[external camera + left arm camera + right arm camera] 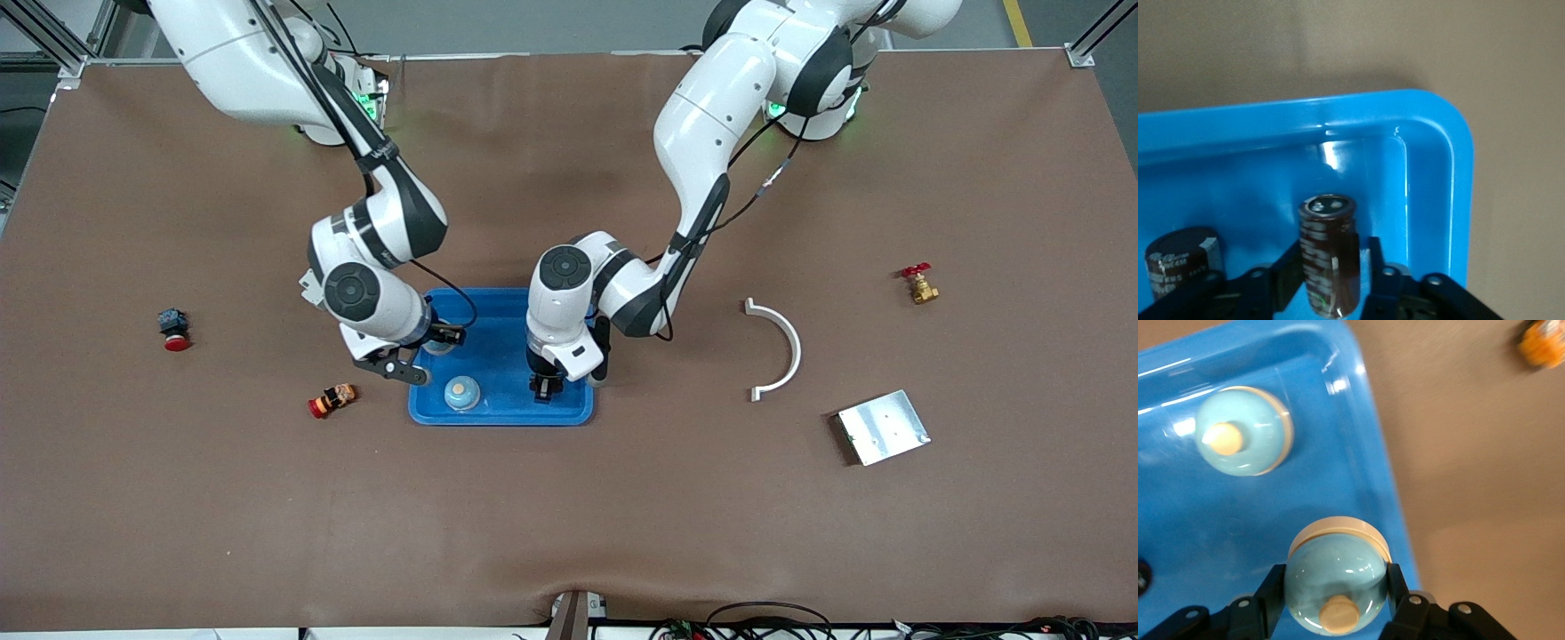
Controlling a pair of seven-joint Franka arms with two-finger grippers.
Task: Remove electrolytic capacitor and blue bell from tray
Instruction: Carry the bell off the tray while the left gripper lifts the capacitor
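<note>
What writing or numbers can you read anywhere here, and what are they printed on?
None can be read.
Dark brown cylindrical capacitor between the left gripper's fingers: pale print on its sleeve, too blurred to read.
Second dark capacitor beside it in the blue plastic tray: pale markings, also unreadable.

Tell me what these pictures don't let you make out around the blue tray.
- Front view: the held bell is hidden under the right arm's wrist over the blue tray.
- Front view: the capacitor between the left gripper's fingers is hidden by the gripper.
- Left wrist view: the second capacitor is partly hidden by the gripper.
- Right wrist view: the orange object is blurred.
</note>
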